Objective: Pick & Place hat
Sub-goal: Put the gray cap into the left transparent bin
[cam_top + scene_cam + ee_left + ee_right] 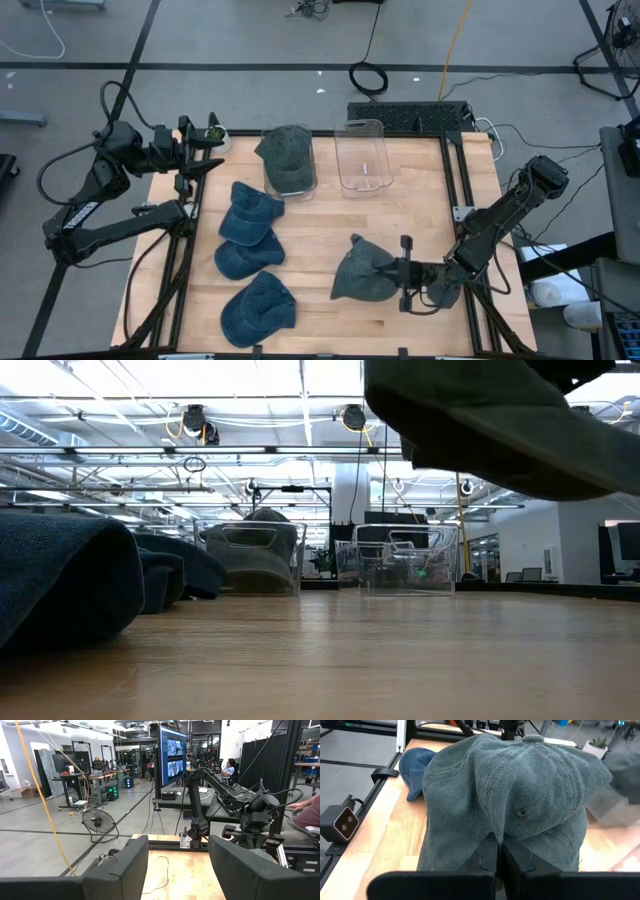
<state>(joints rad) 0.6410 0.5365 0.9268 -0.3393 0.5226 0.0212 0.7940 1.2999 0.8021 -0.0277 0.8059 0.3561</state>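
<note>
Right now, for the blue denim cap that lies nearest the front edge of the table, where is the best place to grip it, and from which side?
Probably at the crown of the blue denim cap, from straight above. It lies flat on the wooden table, crown bulging upward in soft folds that two fingers could pinch; the brim seems flat against the wood.

A grey-green hat [362, 272] hangs crumpled, lifted off the tabletop [320, 220] at its near right, pinched in the right hand [402, 272]. Three blue hats [250, 212] lie in a column at left. Another grey-green hat [286, 152] sits in the far left bin [305, 185].
</note>
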